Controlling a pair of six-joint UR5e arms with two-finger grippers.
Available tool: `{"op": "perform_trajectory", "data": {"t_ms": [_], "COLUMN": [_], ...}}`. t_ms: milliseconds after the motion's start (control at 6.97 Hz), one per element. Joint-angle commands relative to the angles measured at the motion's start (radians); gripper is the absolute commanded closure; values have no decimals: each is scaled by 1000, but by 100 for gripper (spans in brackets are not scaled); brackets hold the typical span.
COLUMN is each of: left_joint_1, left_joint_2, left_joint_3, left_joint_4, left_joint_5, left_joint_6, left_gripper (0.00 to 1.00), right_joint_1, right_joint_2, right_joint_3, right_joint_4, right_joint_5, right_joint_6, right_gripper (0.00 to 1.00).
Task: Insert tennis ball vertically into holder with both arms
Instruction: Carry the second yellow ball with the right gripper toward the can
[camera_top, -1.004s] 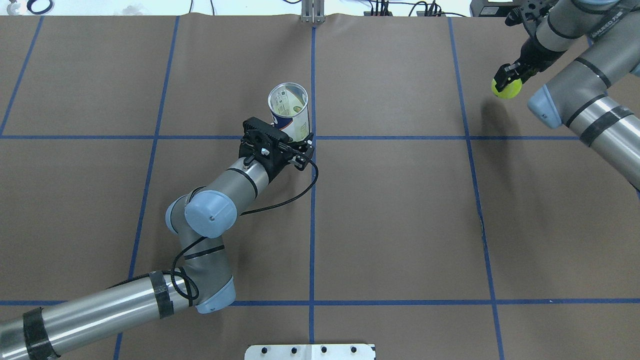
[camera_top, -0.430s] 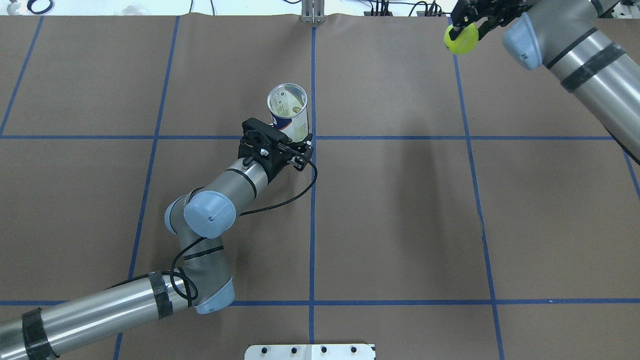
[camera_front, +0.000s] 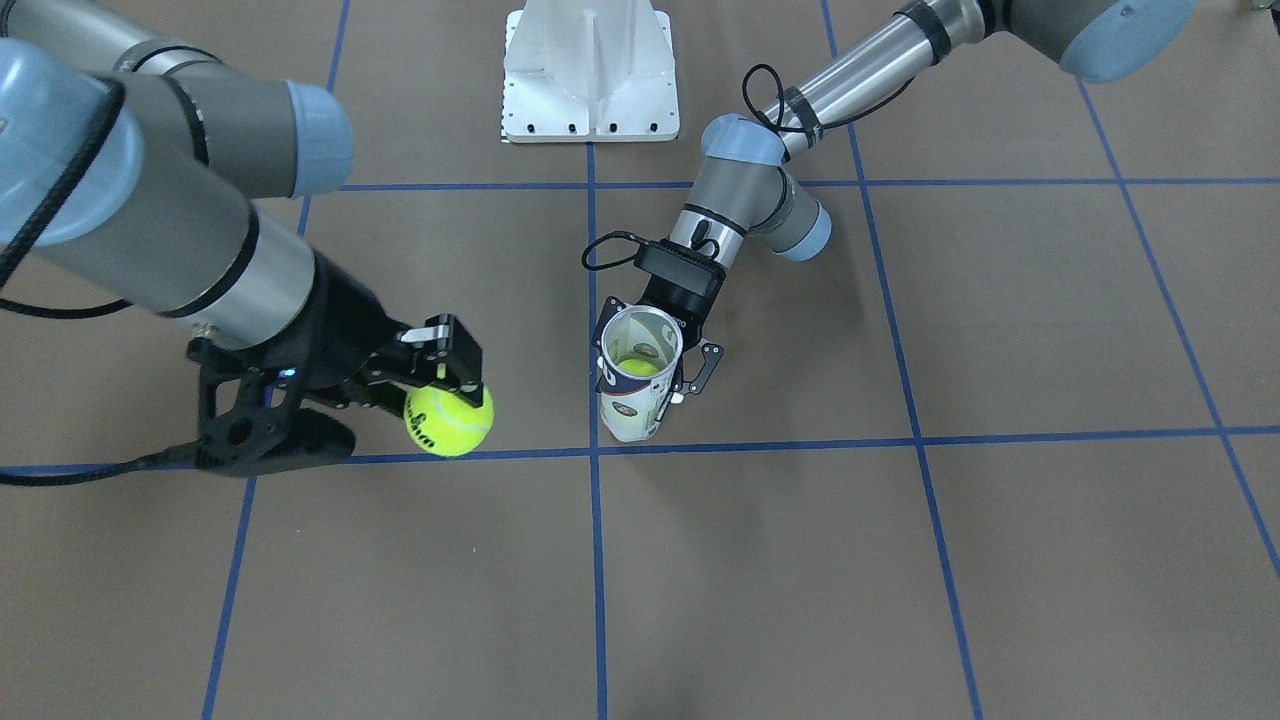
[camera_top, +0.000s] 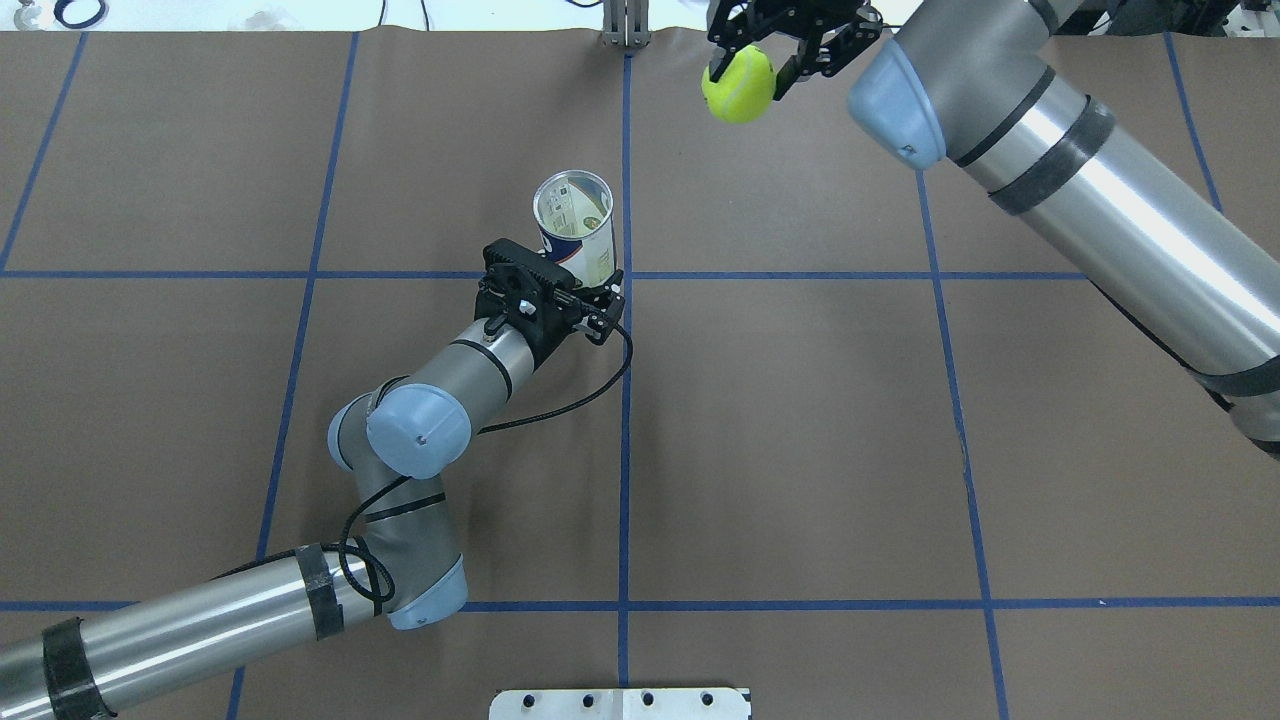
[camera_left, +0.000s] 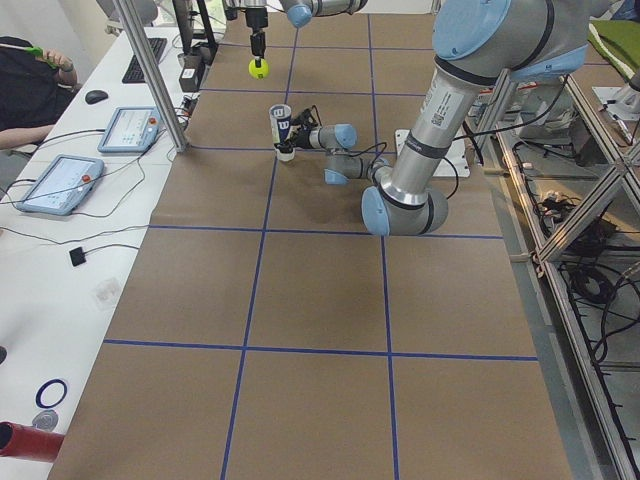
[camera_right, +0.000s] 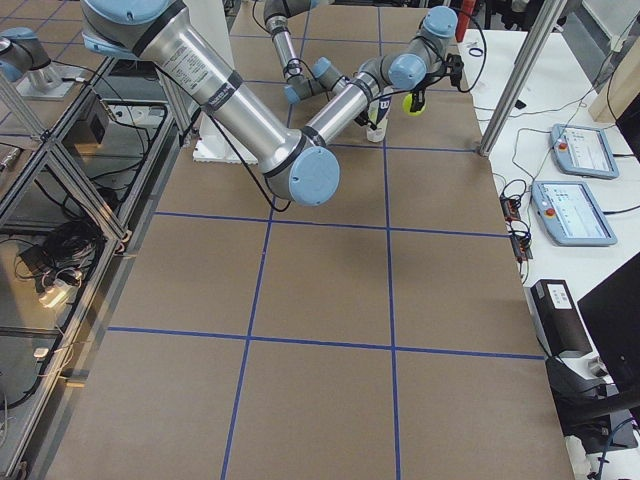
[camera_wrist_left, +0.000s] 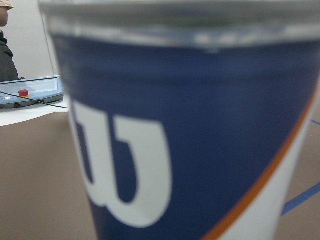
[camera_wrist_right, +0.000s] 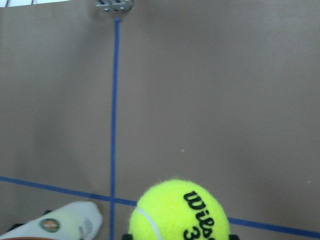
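The holder (camera_top: 577, 235), a clear can with a navy and white label, stands upright near the table's centre line. It fills the left wrist view (camera_wrist_left: 190, 140), and a yellow ball (camera_front: 632, 366) lies inside it. My left gripper (camera_top: 592, 292) is part open around the can. My right gripper (camera_top: 750, 62) is shut on a yellow tennis ball (camera_top: 738, 85) and holds it in the air, beyond and to the right of the can's open mouth. The front view shows the held ball (camera_front: 450, 420) left of the can (camera_front: 635, 400). The right wrist view shows the held ball (camera_wrist_right: 180, 212) and the can (camera_wrist_right: 60, 225) at lower left.
The white metal pedestal base (camera_front: 590, 70) sits at the table's robot-side edge. Blue tape lines (camera_top: 625, 450) grid the brown table cover. Operator tablets (camera_left: 60, 180) and cables lie on a side bench beyond the table's far edge.
My right arm has swung the tennis ball leftwards along the far side of the table, from near the right edge towards the can. The left arm and can have not moved.
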Motion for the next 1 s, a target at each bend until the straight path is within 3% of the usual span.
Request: {"op": "perform_trajectory", "data": {"t_ms": [0,287,860], "left_joint_1": [3,5,6], "left_joint_2": [-1,-1,1], "left_joint_3": [2,2,2], "left_joint_4": [1,1,-1], "left_joint_5": [0,0,0], "left_joint_6": [-1,-1,-1], "left_gripper": [24,24,24], "right_joint_1": [-119,-199,-206], "right_joint_2": [100,110,105], "right_joint_3": [8,5,-35], "right_joint_4": [-2,-2,0], "right_joint_5": [-33,-127,-163], "right_joint_6": [223,235,216], "right_gripper": [100,100,100]}}
